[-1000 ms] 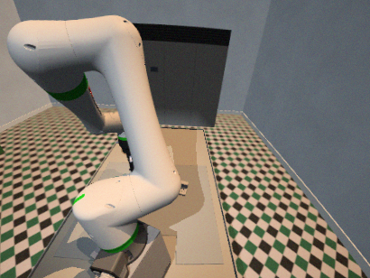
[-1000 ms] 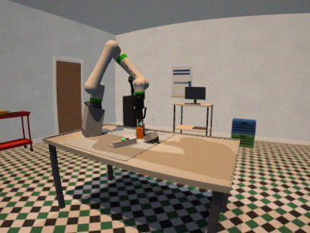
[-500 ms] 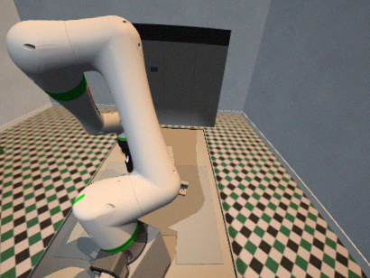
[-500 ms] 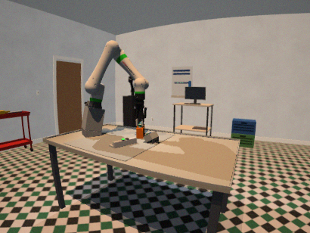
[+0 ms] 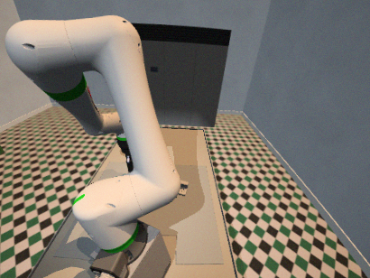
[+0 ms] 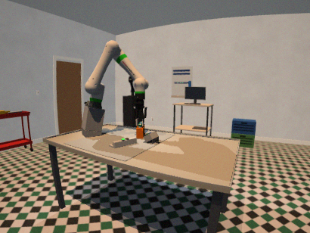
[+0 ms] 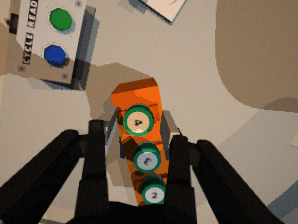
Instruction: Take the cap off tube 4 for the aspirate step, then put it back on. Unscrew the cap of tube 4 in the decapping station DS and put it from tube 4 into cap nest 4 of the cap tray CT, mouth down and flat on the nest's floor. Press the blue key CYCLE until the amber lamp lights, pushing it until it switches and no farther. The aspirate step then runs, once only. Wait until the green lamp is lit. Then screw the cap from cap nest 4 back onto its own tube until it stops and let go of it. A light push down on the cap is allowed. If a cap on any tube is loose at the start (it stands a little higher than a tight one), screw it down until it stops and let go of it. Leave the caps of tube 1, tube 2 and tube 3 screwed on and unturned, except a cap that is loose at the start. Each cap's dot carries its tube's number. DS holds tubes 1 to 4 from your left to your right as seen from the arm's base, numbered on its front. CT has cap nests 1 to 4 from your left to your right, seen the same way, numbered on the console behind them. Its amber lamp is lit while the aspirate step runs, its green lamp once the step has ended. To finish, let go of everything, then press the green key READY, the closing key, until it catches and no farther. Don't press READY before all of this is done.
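Cap 4 (image 7: 138, 120) is seen seated on its tube at the far end of the orange station (image 7: 136, 95), just ahead of the gripper (image 7: 138, 150), green rim around a pale dot with the number. It's probably a light, rigid little thing, likely a bit slick on the rim, so it's best taken across the rim from both sides, squarely, with enough squeeze to turn it without slipping. The gripper is parted partway and nothing is held; the two fingers are set on either side of the station, roughly level with cap 4, with cap 2 (image 7: 153, 194) nearer the wrist.

The wrist view is the only one where numbers and keys can be read: blue CYCLE (image 7: 54, 55) and green READY (image 7: 61, 19) up to the left. In the top view everything is blocked by the arm (image 5: 135, 135). The exterior view gives the height over the table (image 6: 196, 151), but the caps are too small to tell apart.
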`<state>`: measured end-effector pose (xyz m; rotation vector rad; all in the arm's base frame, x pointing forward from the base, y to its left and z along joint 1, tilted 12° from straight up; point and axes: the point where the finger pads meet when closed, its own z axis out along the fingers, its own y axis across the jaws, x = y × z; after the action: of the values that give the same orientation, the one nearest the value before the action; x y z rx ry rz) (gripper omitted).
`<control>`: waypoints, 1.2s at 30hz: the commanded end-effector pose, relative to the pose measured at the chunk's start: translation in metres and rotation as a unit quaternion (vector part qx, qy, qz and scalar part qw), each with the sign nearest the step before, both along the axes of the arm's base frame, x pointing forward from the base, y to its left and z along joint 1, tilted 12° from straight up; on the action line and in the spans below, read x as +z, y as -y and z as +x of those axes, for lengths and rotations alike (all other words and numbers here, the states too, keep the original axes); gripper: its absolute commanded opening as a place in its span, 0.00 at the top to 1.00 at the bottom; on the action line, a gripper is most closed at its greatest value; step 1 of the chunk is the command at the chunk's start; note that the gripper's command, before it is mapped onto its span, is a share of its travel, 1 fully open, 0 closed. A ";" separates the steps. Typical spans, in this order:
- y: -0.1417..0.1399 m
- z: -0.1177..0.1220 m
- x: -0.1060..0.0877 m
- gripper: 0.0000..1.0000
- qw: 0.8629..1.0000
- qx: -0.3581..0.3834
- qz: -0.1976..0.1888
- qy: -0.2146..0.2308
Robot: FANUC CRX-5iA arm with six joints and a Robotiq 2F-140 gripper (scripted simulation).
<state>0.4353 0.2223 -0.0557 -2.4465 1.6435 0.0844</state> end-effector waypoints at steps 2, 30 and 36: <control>0.000 0.000 0.000 0.65 0.994 0.104 -0.003 0.019; 0.000 0.000 0.000 1.00 0.943 0.326 -0.017 0.063; 0.000 0.000 0.000 1.00 0.943 0.326 -0.017 0.063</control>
<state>0.4353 0.2223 -0.0554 -2.8426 0.7337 -0.0093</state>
